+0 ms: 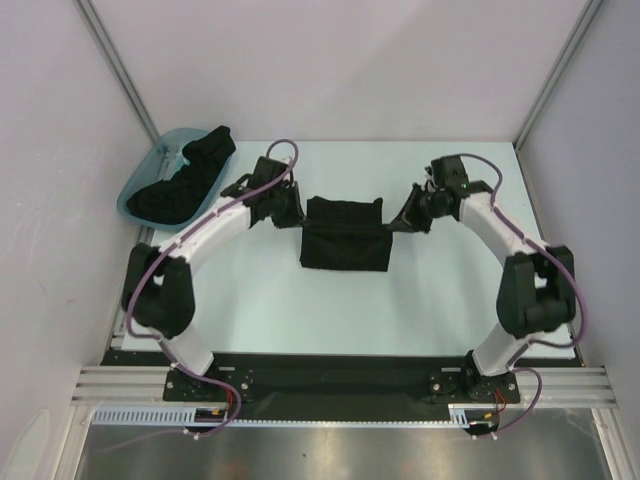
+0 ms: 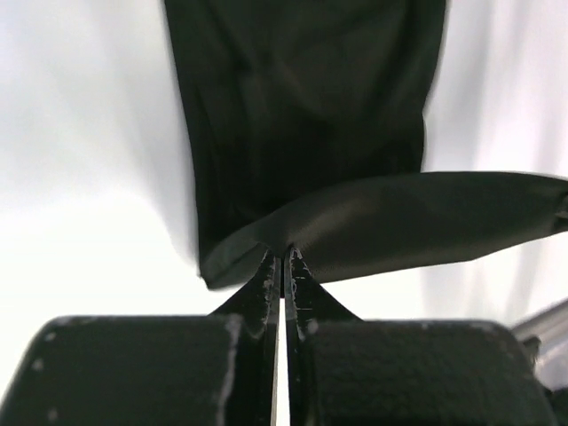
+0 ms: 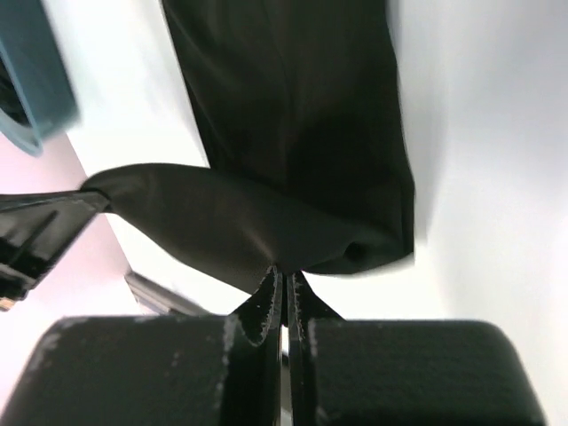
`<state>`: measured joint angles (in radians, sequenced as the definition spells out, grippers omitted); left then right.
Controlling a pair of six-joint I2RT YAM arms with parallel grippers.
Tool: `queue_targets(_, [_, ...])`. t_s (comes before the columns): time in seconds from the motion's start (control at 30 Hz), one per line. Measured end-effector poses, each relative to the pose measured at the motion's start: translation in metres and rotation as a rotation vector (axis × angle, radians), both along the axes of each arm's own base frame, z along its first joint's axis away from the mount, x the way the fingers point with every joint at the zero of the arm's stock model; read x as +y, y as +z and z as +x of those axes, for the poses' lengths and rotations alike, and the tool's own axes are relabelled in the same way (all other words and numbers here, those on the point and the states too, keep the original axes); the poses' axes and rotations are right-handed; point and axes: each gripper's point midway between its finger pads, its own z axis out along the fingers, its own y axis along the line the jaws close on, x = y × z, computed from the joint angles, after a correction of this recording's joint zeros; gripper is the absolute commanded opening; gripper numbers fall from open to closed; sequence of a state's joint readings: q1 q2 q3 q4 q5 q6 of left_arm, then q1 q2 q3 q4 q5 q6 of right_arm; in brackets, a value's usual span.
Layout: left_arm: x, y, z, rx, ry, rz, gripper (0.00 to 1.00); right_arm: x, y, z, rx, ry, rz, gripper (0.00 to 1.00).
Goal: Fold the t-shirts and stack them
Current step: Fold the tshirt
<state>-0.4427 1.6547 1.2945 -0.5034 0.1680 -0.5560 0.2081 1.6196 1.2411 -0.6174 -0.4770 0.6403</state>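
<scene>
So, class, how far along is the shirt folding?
Done: the shirt mid-table looks partly folded into a small rectangle. In hand: the left end effector and right end effector each pinch a near corner, with a flap stretched between them. Left: finishing this fold, then the black cloth in the tub; no stack shows.

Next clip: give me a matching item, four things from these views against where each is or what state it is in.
Things:
1 left gripper
2 right gripper
3 t-shirt
4 teal tub

Places or states:
a far left, black cloth heaped inside
b shut on the t-shirt's right end
c mid-table, one layer lifted at both ends
d shut on the t-shirt's left end

Pairs: 1-d, 2-b, 3-c, 4-a
</scene>
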Motion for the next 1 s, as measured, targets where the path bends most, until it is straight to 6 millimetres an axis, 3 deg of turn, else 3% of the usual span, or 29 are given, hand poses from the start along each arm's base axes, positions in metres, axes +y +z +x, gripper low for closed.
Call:
queue_targets(0.13, [0.001, -0.007, 0.048, 0.011, -0.006, 0.017, 0.00, -0.003, 0.003, 0.060, -0.043, 0.010, -0.008, 0.00])
queue_targets(0.33, [-0.003, -0.018, 0.094, 0.031, -0.019, -0.009, 0.00, -0.007, -0.011, 0.119, -0.044, 0.029, 0.007, 0.00])
queue_targets(0.47, [-0.009, -0.026, 0.112, 0.038, -0.028, -0.040, 0.00, -0.007, -0.029, 0.137, -0.021, 0.042, 0.020, 0.00])
queue_targets(0.67, [-0.018, -0.044, 0.126, 0.071, -0.034, -0.075, 0.00, -0.006, -0.049, 0.146, 0.014, 0.056, 0.036, 0.00])
queue_targets(0.97, [-0.015, -0.058, 0.142, 0.077, 0.008, -0.105, 0.01, -0.009, -0.056, 0.171, -0.011, 0.059, 0.049, 0.13])
queue_targets(1.0, [-0.014, -0.059, 0.144, 0.077, 0.015, -0.108, 0.01, -0.009, -0.057, 0.174, -0.013, 0.058, 0.050, 0.19])
